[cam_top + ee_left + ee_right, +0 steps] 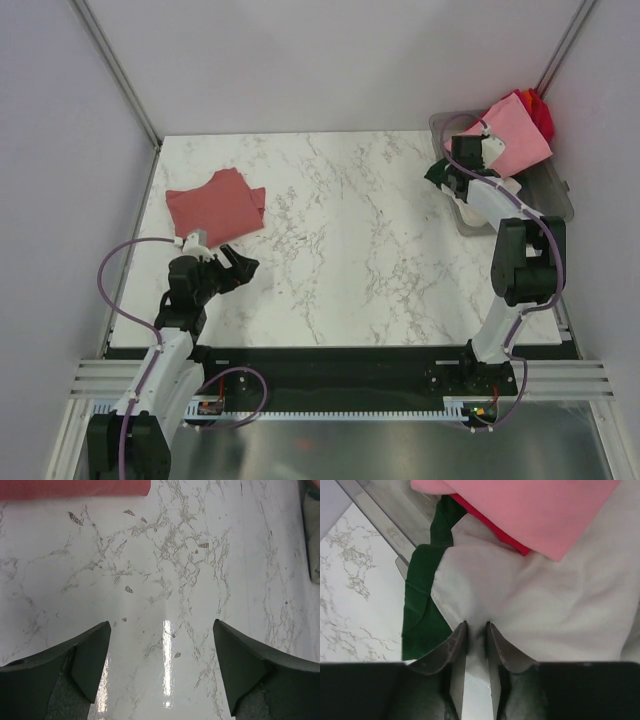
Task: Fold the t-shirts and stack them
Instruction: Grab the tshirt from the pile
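A dusty brick-red t-shirt (215, 205) lies folded on the marble table at the far left; its edge (75, 487) shows at the top of the left wrist view. My left gripper (240, 268) hovers just in front of it, jaws wide open over bare marble (162, 670). At the far right, my right gripper (462, 160) reaches into a clear bin (555, 190). Its jaws (476, 630) are pinched on a fold of the cream-white t-shirt (545, 595). A dark green t-shirt (422, 605) lies under the white one's left edge.
A pink cloth (515, 135) and a bright red one (490, 527) lie on top in the bin, over the white shirt. The bin's rim (385, 525) juts over the table's right side. White walls close in the table on three sides.
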You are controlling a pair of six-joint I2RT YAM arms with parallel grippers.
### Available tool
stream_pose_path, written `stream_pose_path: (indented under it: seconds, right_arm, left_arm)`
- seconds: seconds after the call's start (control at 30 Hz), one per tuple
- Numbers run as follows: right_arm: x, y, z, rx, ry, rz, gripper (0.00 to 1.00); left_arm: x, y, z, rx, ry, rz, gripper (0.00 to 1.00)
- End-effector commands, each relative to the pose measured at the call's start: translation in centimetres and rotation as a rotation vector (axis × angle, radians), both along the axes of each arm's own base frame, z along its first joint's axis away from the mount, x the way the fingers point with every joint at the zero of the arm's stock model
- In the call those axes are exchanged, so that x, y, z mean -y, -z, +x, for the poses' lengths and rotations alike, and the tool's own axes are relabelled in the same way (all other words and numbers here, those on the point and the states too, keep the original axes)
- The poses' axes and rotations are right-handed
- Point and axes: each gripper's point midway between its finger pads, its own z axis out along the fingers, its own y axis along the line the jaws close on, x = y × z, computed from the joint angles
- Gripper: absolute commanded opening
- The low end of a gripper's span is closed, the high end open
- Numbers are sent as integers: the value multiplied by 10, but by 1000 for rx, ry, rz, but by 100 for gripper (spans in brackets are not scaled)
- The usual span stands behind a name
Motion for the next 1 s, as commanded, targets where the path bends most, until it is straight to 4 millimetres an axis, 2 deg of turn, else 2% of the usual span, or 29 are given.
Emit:
stream_pose_path:
  seconds: [0.0,0.03,0.1,0.27,0.3,0.33,0.4,0.43,0.5,0.53,0.6,0.63,0.73,0.77,0.8,0.83,0.87,0.93,0.97]
  right_arm:
    - [13,-31,11,96,51,-42,28]
    - [14,-44,8,120,57,-51,20]
    - [20,-56,4,136,73,-78,0]
    - [21,-110,-7,234,57,-93,0]
    - [18,-120,-8,254,39,-91,0]
    - [16,-140,-13,290,25,-104,0]
    - [10,-159,-17,327,5,-109,0]
    - [7,-178,-24,367,-5,-111,0]
    - [0,-198,-30,409,-27,-111,0]
    - [-6,-216,-37,450,-51,-98,0]
    - [-17,-237,-43,497,-90,-88,0]
    - [-27,-258,-50,542,-121,-74,0]
    - [-45,-296,-63,616,-191,-56,0]
    - [-58,-317,-69,658,-249,-35,0]
    - [-66,-330,-74,684,-281,-10,0]
    - [-74,-363,-84,753,-318,16,0]
    - [-91,-374,-91,765,-403,56,0]
    - [-109,-403,-104,819,-487,116,0]
    - [-117,-430,-117,876,-528,140,0]
  left_arm:
    - [2,-25,10,76,6,-19,91]
    - [2,-25,10,76,6,-19,91]
    - [3,-24,10,75,9,-21,91]
    - [3,-24,11,73,10,-23,90]
    - [3,-24,11,75,12,-21,90]
    - [3,-24,11,74,10,-23,90]
    - [3,-24,10,76,11,-21,90]
    - [3,-24,10,76,9,-20,90]
    - [3,-24,10,76,12,-22,90]
    - [3,-25,10,78,12,-21,90]
    - [3,-25,10,78,12,-21,90]
    - [3,-25,10,78,13,-22,90]
    - [3,-26,11,81,11,-21,90]
    - [3,-25,10,79,13,-22,90]
    - [3,-25,10,78,12,-21,90]
    - [3,-24,10,78,11,-21,90]
    - [3,-25,10,79,9,-21,90]
    - [3,-24,10,78,11,-21,90]
    - [3,-24,10,76,11,-21,90]
